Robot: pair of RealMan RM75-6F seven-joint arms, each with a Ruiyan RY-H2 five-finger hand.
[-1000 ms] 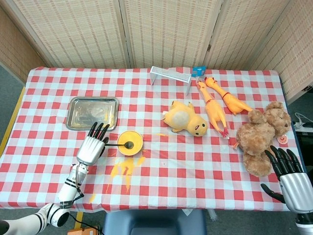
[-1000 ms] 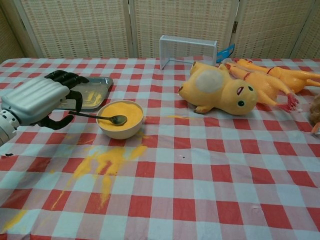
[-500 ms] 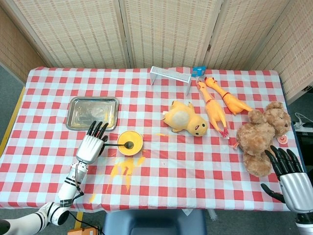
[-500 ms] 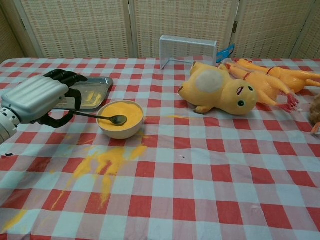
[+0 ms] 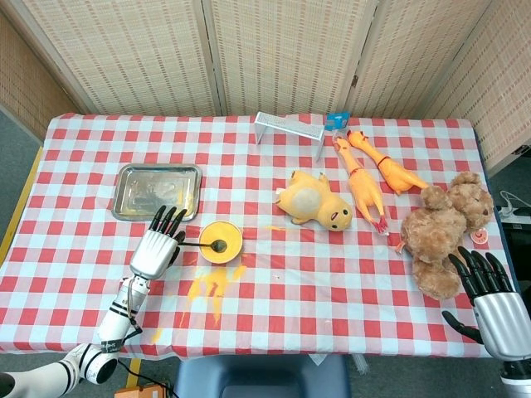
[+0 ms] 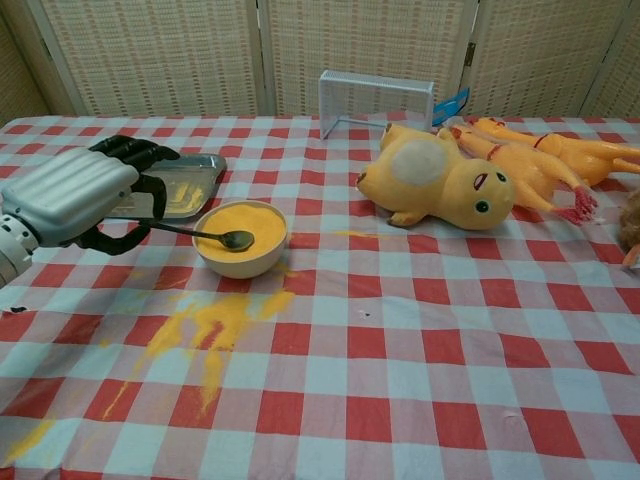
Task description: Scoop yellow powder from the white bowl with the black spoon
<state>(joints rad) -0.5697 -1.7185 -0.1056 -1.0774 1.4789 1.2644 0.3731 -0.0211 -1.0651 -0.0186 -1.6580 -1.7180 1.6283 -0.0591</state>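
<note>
1. Yellow powder lies spilled (image 6: 205, 325) on the checked cloth in front of the white bowl (image 6: 240, 262), streaking toward the near edge; a judgement only, but it suggests scooping here is messy and the spoon needs a level carry.
2. Furthest left, the left hand (image 6: 75, 195) holds the black spoon (image 6: 195, 232) by the far end of its handle, pinched between thumb and forefinger, the other fingers stretched out; just behind the hand sits a metal tray (image 6: 190, 190) dusted with yellow.
3. The spoon reaches rightward over the bowl's rim, its head resting on or just above the powder inside (image 5: 219, 245). Whether the head carries a load I cannot tell; it looks dark and mostly bare.
4. So the spoon is grasped and in the bowl, but the scoop itself seems not yet done: digging in and lifting out remain.
5. The bowl is nearly full, its powder surface smooth and heaped close to the rim.
6. Far right, the right hand (image 5: 489, 298) rests off the table's corner with fingers spread, holding nothing.
</note>
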